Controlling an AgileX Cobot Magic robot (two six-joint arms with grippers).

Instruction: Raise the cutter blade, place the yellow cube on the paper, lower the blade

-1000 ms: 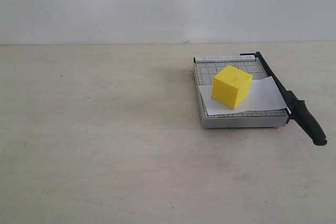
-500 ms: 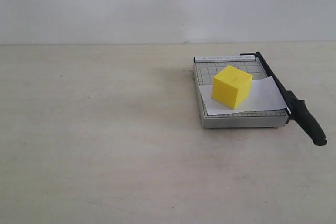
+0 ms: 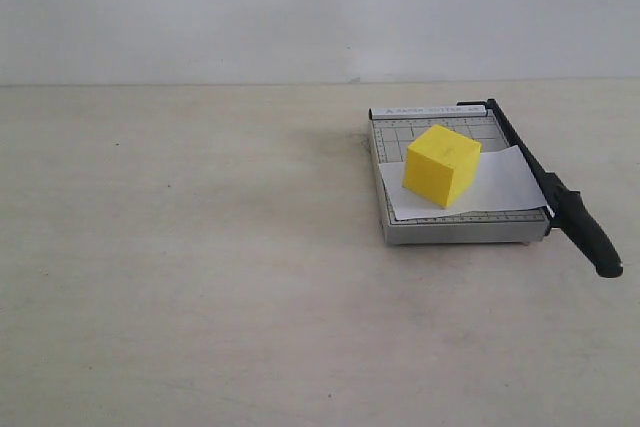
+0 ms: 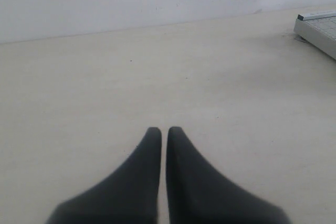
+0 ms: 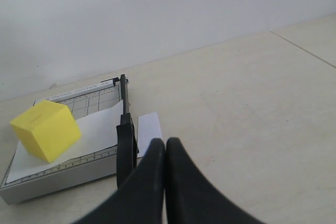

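One yellow cube (image 3: 441,165), one paper (image 3: 505,185).

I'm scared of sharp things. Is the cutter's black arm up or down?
Down. The black arm lies flat along the grey board edge, across the white paper, not lifted.

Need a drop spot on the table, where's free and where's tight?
Free: the table everywhere left of the cutter board, and the strip in front of it. Crowded: the board itself, taken by the paper and yellow cube, with the cutter blade lowered along its right edge, handle overhanging.
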